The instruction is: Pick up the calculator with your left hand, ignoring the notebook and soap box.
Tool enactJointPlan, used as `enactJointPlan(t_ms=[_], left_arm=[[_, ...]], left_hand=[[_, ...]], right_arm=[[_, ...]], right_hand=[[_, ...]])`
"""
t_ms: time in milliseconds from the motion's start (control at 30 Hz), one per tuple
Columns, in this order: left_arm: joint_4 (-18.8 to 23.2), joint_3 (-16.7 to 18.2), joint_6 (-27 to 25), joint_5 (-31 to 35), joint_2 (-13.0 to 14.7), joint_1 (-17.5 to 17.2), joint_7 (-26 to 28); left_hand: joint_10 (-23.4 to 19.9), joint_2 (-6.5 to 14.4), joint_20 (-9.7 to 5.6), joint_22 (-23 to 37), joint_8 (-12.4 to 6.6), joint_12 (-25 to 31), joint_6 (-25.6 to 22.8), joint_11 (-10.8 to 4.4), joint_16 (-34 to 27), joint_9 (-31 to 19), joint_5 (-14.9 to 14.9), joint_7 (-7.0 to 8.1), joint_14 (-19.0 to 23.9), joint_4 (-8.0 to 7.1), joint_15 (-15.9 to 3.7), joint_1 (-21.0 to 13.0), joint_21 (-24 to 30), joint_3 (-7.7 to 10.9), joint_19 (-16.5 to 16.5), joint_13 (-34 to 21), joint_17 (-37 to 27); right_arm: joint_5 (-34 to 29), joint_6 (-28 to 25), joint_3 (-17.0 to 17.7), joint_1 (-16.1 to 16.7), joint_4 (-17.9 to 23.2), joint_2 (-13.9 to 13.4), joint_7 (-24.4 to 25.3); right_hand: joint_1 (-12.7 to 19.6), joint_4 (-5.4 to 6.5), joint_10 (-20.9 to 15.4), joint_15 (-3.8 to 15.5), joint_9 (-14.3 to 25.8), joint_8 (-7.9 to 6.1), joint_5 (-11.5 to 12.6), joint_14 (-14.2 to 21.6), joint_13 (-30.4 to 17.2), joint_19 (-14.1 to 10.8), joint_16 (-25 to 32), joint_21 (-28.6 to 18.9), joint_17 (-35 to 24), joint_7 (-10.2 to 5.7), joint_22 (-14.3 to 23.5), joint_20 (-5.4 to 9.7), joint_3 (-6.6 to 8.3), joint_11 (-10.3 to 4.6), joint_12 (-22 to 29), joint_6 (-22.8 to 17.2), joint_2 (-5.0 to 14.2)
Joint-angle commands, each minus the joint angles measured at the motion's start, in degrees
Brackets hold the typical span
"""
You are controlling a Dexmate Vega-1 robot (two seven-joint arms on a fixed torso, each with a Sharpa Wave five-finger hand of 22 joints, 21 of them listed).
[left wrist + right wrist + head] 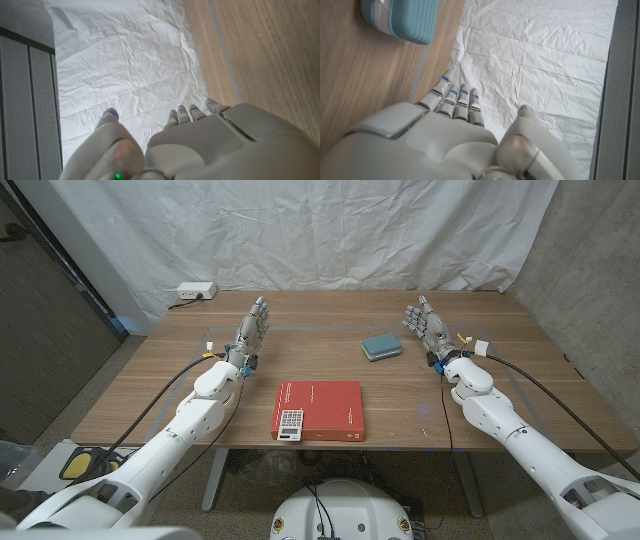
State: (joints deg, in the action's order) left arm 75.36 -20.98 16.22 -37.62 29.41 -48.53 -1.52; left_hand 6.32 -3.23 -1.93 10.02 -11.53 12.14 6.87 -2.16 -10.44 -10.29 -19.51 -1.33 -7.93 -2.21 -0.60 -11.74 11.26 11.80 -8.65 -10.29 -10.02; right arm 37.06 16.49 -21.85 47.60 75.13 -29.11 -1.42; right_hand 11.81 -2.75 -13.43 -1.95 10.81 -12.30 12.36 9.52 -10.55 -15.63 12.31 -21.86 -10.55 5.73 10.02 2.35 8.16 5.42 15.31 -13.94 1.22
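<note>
Table (480,395): wooden top, running from the white cloth backdrop (330,230) at its far edge to the near edge by the robot; wide bare wood lies at the left and right ends and across the far middle.
Left arm (190,420): comes in from the near left corner, over the left part of the table.
Right arm (510,425): comes in from the near right corner, over the right part.
Notebook (325,410): red, lying flat near the table's near edge at the middle, between the two arms and apart from both.
Left hand (250,335): empty, fingers stretched out and slightly spread toward the backdrop; well apart from the notebook, with bare wood around it.
Right hand (428,325): empty, fingers extended and apart, just beside the soap box but not touching it.
Soap box (381,347): teal, closed, on the table right of centre, beyond the notebook; its ribbed side shows in the right wrist view (402,20); what is inside cannot be seen.
Calculator (289,423): small, grey-white, lying on the notebook's near left corner, its near end reaching over the cover's edge, well short of the left hand.
White box (195,291): at the far left corner, by the backdrop.
</note>
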Motion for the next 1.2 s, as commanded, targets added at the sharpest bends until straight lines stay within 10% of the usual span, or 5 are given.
enactJointPlan(t_ms=[33, 1200], left_arm=[[2.15, 0.24, -1.95, -0.43, 0.83, -0.80, 0.45], [14.53, 5.77, -0.17, -0.90, 8.34, -11.51, 2.78]], left_hand=[[0.36, -0.03, -3.65, 0.13, -0.39, 0.17, 0.28, 0.07, -0.41, -0.28, -0.35, 0.00, -0.18, -0.01, -0.09, -0.57, 0.39, 0.28, -0.45, -0.31, -0.16], [-4.25, 1.49, -3.33, 0.19, -1.27, 1.21, -4.05, -0.12, -0.84, -0.35, -0.49, 0.12, 2.87, 0.70, -0.13, -2.95, 0.45, 0.53, 0.66, -0.55, -0.20]], right_arm=[[0.43, -0.36, -0.74, 0.09, 1.55, -0.74, 0.95], [-0.11, -0.47, -0.89, 4.30, 8.11, -2.57, 5.18]], right_hand=[[0.63, -0.03, -0.43, -0.01, 0.16, -0.37, 0.34, 0.53, -0.20, -0.44, 0.23, -0.22, -0.23, -0.07, 0.32, 1.67, 0.38, -0.10, 0.27, -0.36, 0.01], [0.75, -0.15, -0.77, -0.20, 0.18, -0.14, 0.19, 1.25, -0.20, -0.39, 0.03, 0.44, -0.29, -0.10, 0.40, 1.10, 0.32, -0.01, -0.02, -0.64, 0.23]])
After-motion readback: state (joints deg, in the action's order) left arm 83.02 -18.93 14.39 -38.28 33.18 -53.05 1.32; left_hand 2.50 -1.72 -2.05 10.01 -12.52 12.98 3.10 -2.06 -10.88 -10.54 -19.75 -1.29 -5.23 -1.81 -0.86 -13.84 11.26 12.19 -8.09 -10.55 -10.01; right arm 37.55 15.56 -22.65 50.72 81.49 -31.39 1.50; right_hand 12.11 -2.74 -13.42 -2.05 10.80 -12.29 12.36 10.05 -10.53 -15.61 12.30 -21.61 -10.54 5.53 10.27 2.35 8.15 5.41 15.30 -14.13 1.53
